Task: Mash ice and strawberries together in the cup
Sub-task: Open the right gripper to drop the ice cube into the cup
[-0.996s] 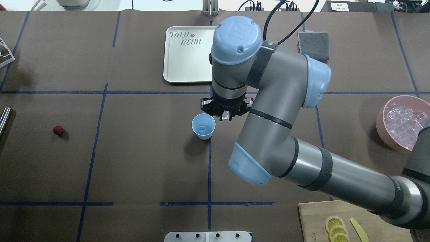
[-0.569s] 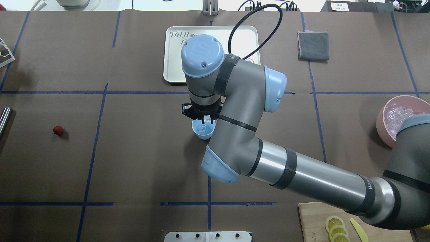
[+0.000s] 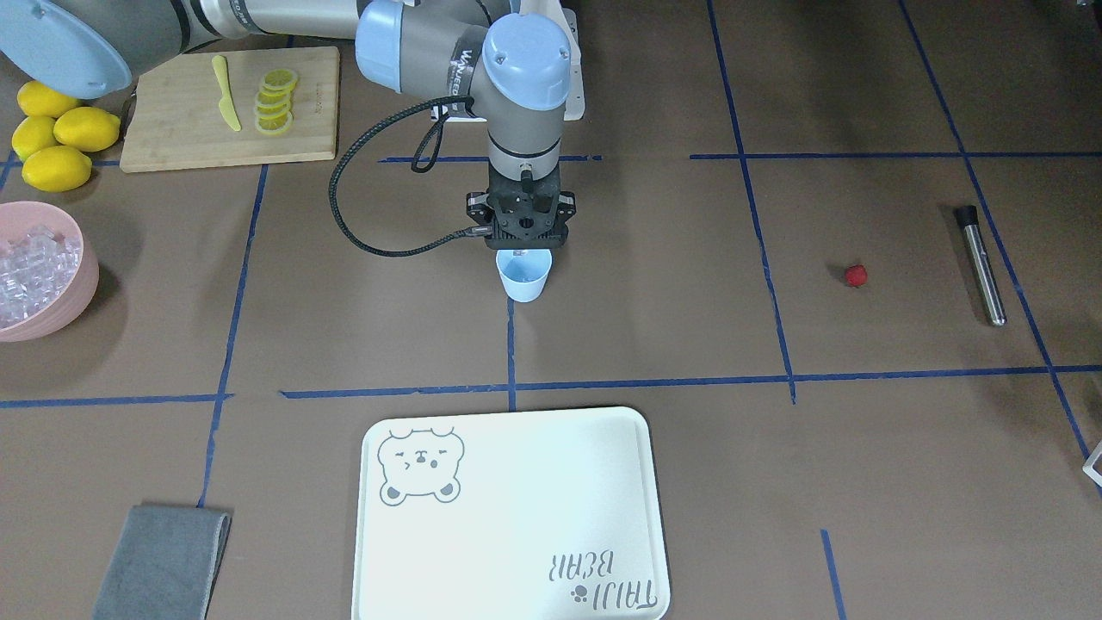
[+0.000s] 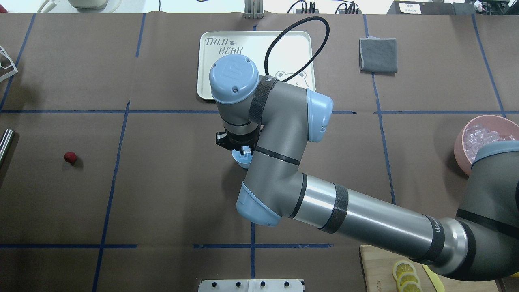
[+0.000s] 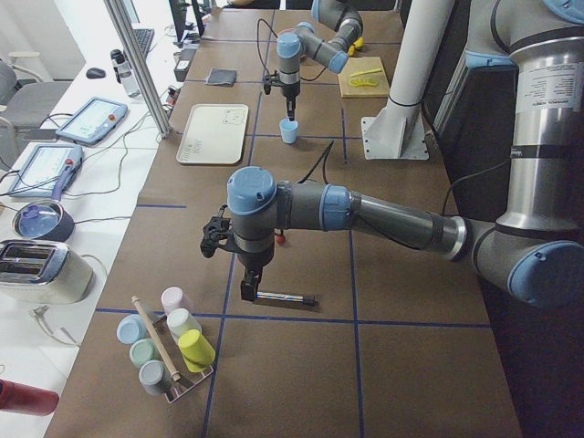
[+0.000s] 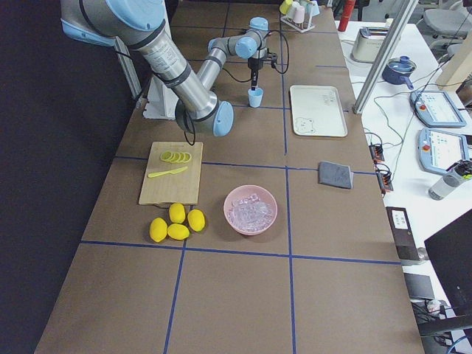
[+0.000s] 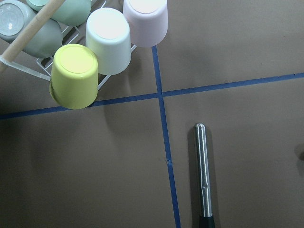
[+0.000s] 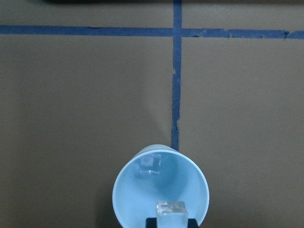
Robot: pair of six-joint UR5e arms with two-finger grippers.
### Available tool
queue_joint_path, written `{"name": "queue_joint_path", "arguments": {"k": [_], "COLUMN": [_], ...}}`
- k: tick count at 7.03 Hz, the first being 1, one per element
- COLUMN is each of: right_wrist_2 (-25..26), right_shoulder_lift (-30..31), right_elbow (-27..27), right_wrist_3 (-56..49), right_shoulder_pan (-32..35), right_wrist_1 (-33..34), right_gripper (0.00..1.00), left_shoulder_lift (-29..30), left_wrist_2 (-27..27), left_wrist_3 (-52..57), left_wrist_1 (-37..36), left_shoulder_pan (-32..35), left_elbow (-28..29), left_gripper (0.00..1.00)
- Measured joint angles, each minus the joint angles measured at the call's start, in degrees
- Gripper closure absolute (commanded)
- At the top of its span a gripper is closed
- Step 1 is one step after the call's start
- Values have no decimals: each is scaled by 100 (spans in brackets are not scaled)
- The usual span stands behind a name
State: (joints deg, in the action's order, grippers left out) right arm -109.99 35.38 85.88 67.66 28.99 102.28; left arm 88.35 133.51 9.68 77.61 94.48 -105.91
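The light blue cup (image 3: 524,277) stands upright at the table's middle, and most of it is hidden under the right arm in the overhead view (image 4: 242,163). My right gripper (image 3: 520,252) hangs straight over its mouth, shut on a clear ice cube (image 8: 171,209). Another ice cube (image 8: 151,164) lies inside the cup (image 8: 137,199). The strawberry (image 4: 70,157) lies alone on the table far to my left. My left gripper (image 5: 248,290) hovers over a metal muddler (image 7: 203,175). I cannot tell whether it is open or shut.
A pink bowl (image 3: 82,269) of ice sits at my far right. Lemons (image 3: 56,138) and a cutting board (image 3: 172,129) with lemon slices lie near it. A white tray (image 4: 211,73) and a grey cloth (image 4: 378,54) lie beyond the cup. A rack of cups (image 7: 109,40) stands at the left end.
My right arm has swung left and brought the gripper, still holding the ice cube, from beside the cup to directly over its mouth.
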Motion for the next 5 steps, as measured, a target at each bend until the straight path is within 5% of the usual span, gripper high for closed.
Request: {"name": "queue_joint_path", "arguments": {"k": [1, 2, 5], "right_wrist_2": [8, 12, 13], "right_shoulder_lift": [-2, -4, -11], "right_elbow": [-12, -14, -8], "right_wrist_3": [24, 66, 105], "right_shoulder_pan": [-3, -6, -7], "right_wrist_1": [-4, -5, -13], "right_gripper": [16, 2, 1], "left_shoulder_lift": [9, 20, 45], "left_wrist_2": [0, 0, 0], "left_wrist_3": [0, -1, -1], "left_wrist_1": [0, 0, -10], "left_shoulder_pan": [0, 0, 0], "left_elbow": [0, 0, 3], "left_gripper": [0, 0, 0]}}
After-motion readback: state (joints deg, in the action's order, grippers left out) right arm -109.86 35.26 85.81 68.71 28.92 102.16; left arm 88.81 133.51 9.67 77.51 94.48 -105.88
